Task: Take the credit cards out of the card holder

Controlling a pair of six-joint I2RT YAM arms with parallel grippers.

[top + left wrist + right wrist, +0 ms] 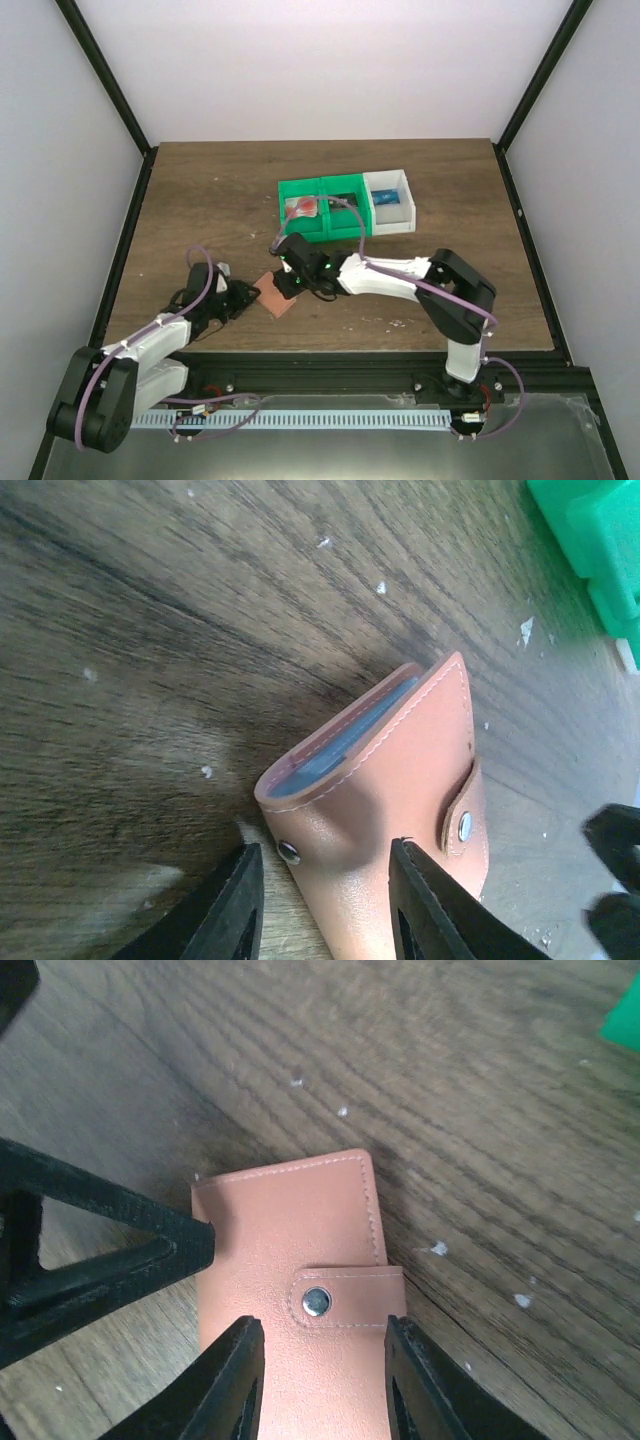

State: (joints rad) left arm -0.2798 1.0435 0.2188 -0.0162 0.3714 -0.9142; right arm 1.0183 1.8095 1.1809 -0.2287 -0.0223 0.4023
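Note:
The card holder (278, 299) lies folded shut on the table, salmon-pink, its tab (350, 1297) snapped over the face. My left gripper (325, 848) straddles its folded end with the jaws apart. One finger (430, 910) overlaps the leather and the other stands clear of it. A blue-grey card edge (345, 742) shows in the fold. My right gripper (322, 1322) hovers over the holder's face, jaws apart on either side of the stud, pinching nothing. A credit card shows in the holder. A pale card with a red blot (303, 207) lies in the green bin.
A green bin (300, 187) with two compartments and a white bin (390, 180) holding something blue stand just behind the grippers. The two grippers (250, 293) (291, 283) are very close together over the holder. Dark frame posts border the table.

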